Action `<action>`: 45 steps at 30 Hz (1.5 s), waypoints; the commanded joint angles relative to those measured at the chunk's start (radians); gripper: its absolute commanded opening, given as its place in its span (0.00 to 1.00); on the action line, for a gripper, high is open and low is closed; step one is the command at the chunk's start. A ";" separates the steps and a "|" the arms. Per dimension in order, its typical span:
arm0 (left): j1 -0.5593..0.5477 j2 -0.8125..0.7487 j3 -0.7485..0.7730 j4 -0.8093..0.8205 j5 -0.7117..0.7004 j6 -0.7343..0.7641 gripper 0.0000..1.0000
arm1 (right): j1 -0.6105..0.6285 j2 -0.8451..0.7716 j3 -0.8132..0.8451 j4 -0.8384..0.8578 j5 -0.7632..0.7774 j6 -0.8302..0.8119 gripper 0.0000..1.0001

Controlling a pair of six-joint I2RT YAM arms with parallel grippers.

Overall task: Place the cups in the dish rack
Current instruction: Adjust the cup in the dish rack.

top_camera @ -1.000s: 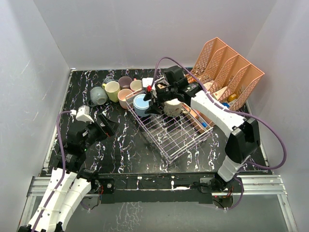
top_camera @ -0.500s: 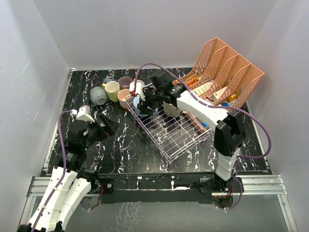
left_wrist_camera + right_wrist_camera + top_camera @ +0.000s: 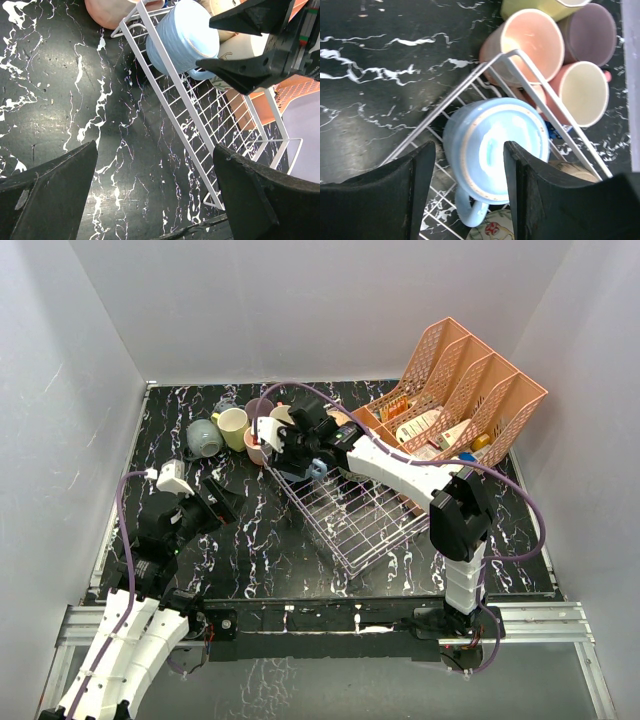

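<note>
Left gripper [image 3: 224, 502] is seen at lower left of the top view, over bare table [image 3: 290, 550]. Its fingers [image 3: 47, 195] are spread wide in the wrist view, with nothing held and nothing between them.

Rack [image 3: 372, 530] is set at an angle at centre frame, just right of the left gripper.

Blue cup [image 3: 492, 147] is seated base-up in the rack's far left corner, handle toward the bottom of the right wrist view. A patterned cup [image 3: 492, 232] is partly seen just beside it in the rack, cut off by the lower frame edge.

Right gripper [image 3: 468, 150] is positioned over that corner. Jaws are held partly apart, one beside the blue cup and the other over its base as seen from above. No grip on it can be made out, and nothing else is carried.

Remaining cups are grouped outside the rack, beyond the corner:
- pink cup [image 3: 530, 45] is right against the corner wire
- a second pink cup [image 3: 582, 92], cream inside, is just beside it
- mauve cup [image 3: 587, 30] is packed behind those two
- yellow cup [image 3: 233, 426] and grey cup [image 3: 203, 437] are placed further left in the top view; the grey one is lying on its side

Organiser [image 3: 470, 385] is seen at upper right, beyond the rack.
</note>
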State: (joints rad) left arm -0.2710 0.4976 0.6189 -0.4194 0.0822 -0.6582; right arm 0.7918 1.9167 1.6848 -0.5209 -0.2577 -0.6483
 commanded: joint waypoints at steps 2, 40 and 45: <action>0.003 -0.002 -0.004 0.006 -0.007 0.006 0.97 | 0.009 -0.004 -0.021 0.133 0.169 0.013 0.55; 0.004 0.054 0.026 0.031 0.028 0.016 0.97 | -0.044 -0.232 -0.097 0.057 -0.001 0.029 0.64; 0.003 0.063 0.032 0.036 0.034 0.015 0.97 | -0.121 -0.287 -0.173 0.025 -0.204 0.003 0.38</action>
State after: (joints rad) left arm -0.2710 0.5564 0.6186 -0.3981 0.0952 -0.6544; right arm 0.7334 1.6951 1.5558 -0.4770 -0.2764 -0.6308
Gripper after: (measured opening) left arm 0.971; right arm 0.524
